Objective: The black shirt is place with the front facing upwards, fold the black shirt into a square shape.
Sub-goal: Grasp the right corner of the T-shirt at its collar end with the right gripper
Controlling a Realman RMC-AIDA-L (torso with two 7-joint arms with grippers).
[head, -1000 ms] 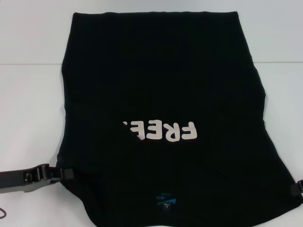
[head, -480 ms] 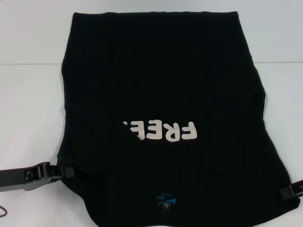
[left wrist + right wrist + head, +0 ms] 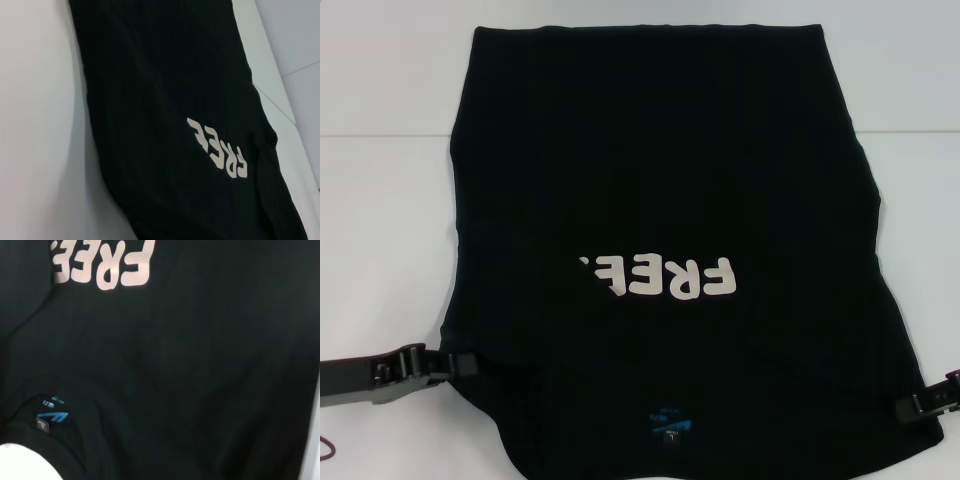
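The black shirt (image 3: 660,200) lies flat on the counter (image 3: 380,230). The left gripper (image 3: 460,366) and right gripper (image 3: 910,408) sit at its near corners. The left's jaws are closed, most likely on the cloth; I can't tell how the right's stand.

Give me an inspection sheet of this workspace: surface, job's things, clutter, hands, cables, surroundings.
Surface: white table, bare on both sides of the cloth.
Job's things: black shirt lying flat, front up, white "FREE" lettering upside down in the head view, blue neck label at the near edge; both long sides look already folded in, part of the lettering covered.
Clutter: nothing seen.
Hands: left hand at the shirt's near left edge; right hand at its near right edge; left closed, most likely on the cloth, grip not readable for the right.
Cables: a thin dark red loop at the near left corner, possibly a cable.
Surroundings: a faint seam line crosses the table; nothing else seen.
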